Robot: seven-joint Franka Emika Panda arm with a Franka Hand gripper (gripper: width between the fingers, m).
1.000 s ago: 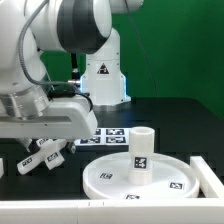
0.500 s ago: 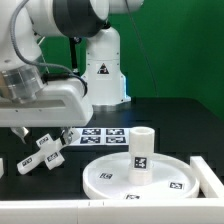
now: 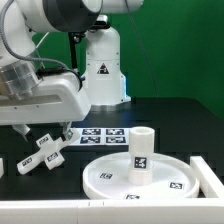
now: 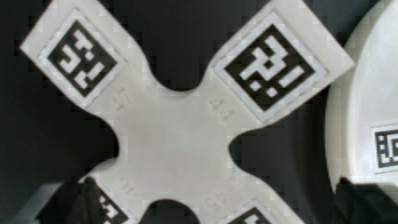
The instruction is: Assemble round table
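Round table disc [image 3: 165,167] lies flat on the black table surface [image 3: 190,120], with the post [image 3: 142,148] standing upright on it. The cross-shaped foot [image 3: 40,157] lies flat at 9 o'clock from the disc, just beside its rim. The gripper [image 3: 35,128] hangs just above the foot; its jaws are open and hold nothing. The marker board [image 3: 110,133] lies at 11 o'clock from the disc. A green wall [image 3: 180,50] closes the rear.

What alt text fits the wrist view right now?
Close-up from above of the white cross-shaped foot lying flat on the black table, filling most of the frame, with black-and-white square tags on its branches. A curved slice of the white round disc, carrying one tag, shows at one edge.
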